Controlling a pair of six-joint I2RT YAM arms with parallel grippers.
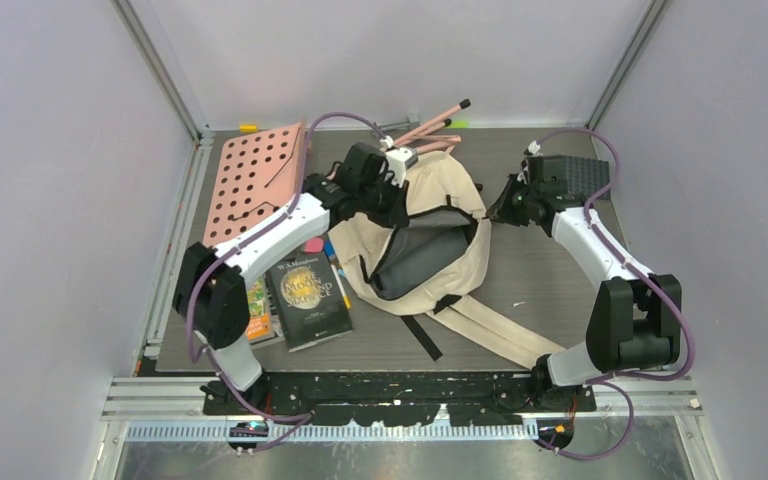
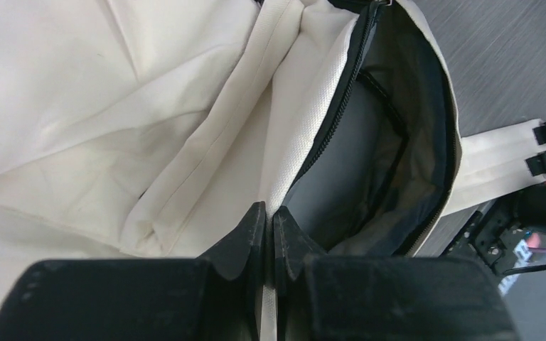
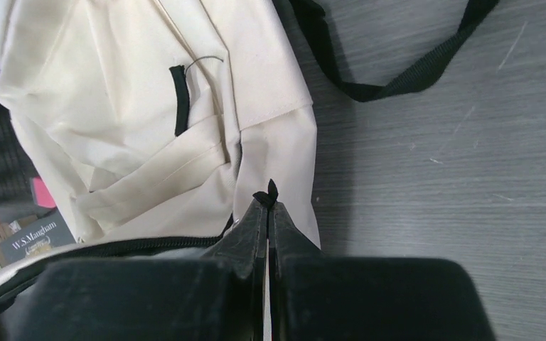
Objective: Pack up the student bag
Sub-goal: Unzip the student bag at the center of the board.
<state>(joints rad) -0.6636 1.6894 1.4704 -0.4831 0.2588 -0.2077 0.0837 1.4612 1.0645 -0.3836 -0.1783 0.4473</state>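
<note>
The student bag [image 1: 430, 205] is a cream cloth backpack lying mid-table, its main zipper open and its grey lining [image 1: 420, 255] showing. My left gripper [image 1: 397, 200] is shut on the cream edge of the opening, seen in the left wrist view [image 2: 269, 217] with the grey lining [image 2: 370, 163] just beyond. My right gripper [image 1: 497, 207] is at the bag's right side. In the right wrist view the right gripper [image 3: 267, 202] is shut on a small black zipper pull [image 3: 269, 192] beside the bag's cream cloth [image 3: 128, 106].
A dark book [image 1: 307, 300] and a small colourful book [image 1: 257, 315] lie left of the bag, with a pen [image 1: 340, 285] and a pink eraser [image 1: 313, 245]. A pink pegboard [image 1: 255, 180] is at the back left. Pink rods [image 1: 430, 125] lie behind the bag. Cream straps [image 3: 398, 78] trail to the front right.
</note>
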